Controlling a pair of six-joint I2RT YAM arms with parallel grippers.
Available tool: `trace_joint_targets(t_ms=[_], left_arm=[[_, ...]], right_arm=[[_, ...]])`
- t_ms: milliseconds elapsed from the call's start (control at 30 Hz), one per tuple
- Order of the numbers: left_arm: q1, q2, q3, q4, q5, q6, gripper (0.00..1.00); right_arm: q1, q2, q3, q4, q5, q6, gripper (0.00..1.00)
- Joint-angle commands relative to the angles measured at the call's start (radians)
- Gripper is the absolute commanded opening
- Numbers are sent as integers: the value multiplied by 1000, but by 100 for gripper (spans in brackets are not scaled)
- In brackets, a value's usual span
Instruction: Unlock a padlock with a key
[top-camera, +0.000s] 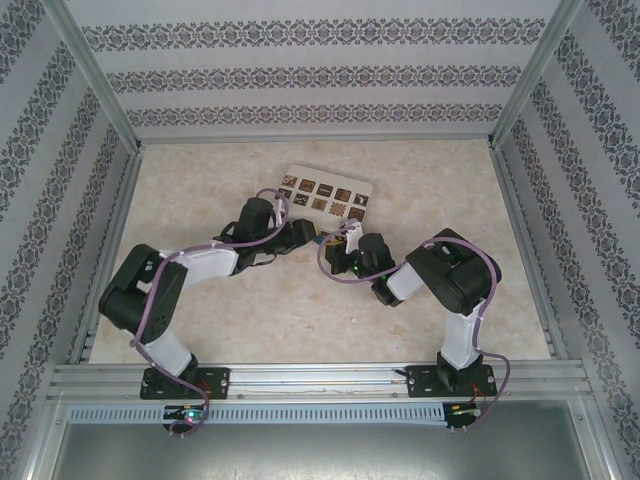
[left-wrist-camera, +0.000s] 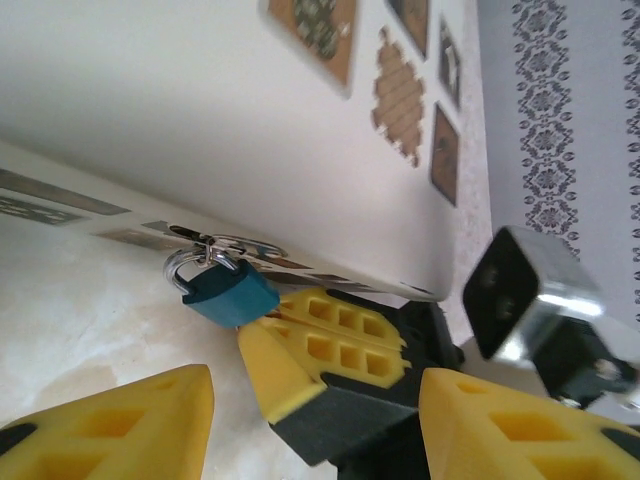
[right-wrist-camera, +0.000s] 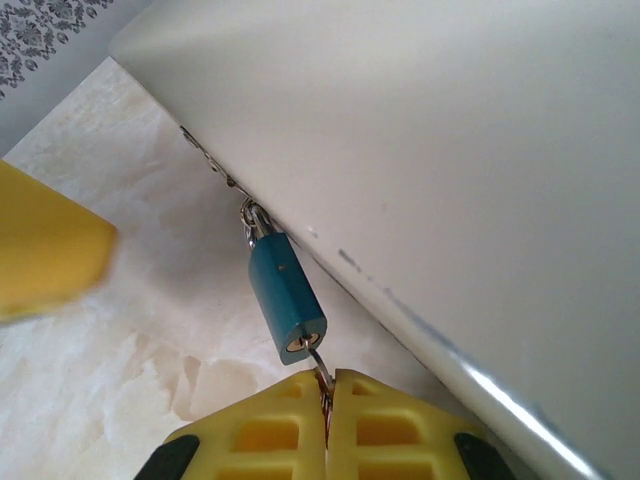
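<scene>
Now, right hand (right-wrist-camera: 327, 400) clamped on the key (right-wrist-camera: 319, 368), padlock (right-wrist-camera: 286, 298) dead ahead, lengthwise in line; left hand (left-wrist-camera: 315, 390) apart, nearby.

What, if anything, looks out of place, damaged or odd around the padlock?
Nothing stands out. The padlock is intact, hooked to the box edge, with the key in its keyhole, pinched by the shut right tool.

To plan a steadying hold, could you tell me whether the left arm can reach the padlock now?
Probably, but tightly: the left gripper stands open facing the padlock, yet the right gripper, shut on the key in it, crowds the keyhole end.
</scene>
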Motion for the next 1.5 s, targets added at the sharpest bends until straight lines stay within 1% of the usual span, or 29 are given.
trace_joint_targets(t_ms=[0,200,367,467,600,833,1100,1233,1467], left_arm=[[30,-89,-43,-83,-31,51,57],[75,-226,-143,-47,-75,29,58],[82,-320,-217,-34,-147,6,59],[82,-357,-256,-32,-183,-8,59],[83,-374,-299,-6,-193,-40,59],[82,-339,-347,95,-169,-110,59],[81,-244,-358,239,-135,-190,59],[80,-193,-343,294,-120,-218,58],[80,-90,-317,396,-92,-300,57]], right_arm=[[15,-9,-9,57,-16,16,0],[16,-7,4,38,-42,40,0],[17,-21,24,-25,-69,75,0],[17,-26,25,-29,-86,117,0],[14,-28,25,-38,-100,202,0],[13,-31,29,-37,-141,340,0],[14,-34,40,-39,-176,469,0],[16,-38,51,-53,-187,503,0],[25,-42,58,-77,-187,508,0]])
